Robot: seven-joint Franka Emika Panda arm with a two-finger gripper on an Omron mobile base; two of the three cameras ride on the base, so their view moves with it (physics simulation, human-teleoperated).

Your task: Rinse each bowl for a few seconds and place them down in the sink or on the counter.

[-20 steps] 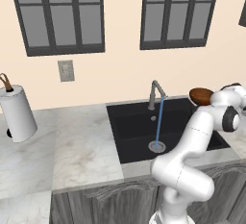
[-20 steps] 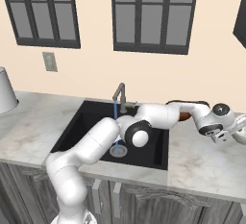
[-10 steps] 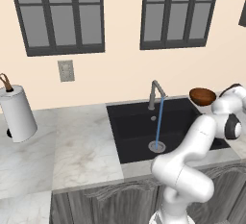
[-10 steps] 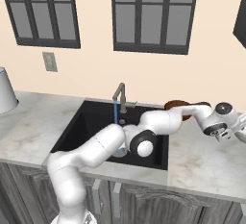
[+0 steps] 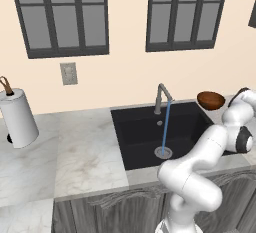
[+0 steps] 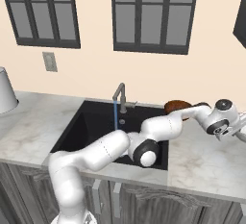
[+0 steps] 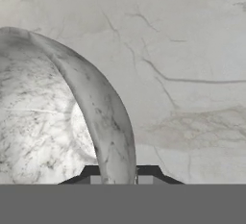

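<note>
- One brown bowl (image 5: pixel 210 100) right of centre in the left base view, just past the sink's (image 5: pixel 142 134) back right corner, on the counter (image 5: pixel 90 152).
- Pale marbled bowl (image 7: pixel 43 122) at left of the hand view, rim pinched in the closed gripper (image 7: pixel 119 174).
- Tap (image 5: pixel 161 97) running into the sink.

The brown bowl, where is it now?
The bowl sits on the counter just right of the black sink, behind the robot's arm in both base views.
</note>
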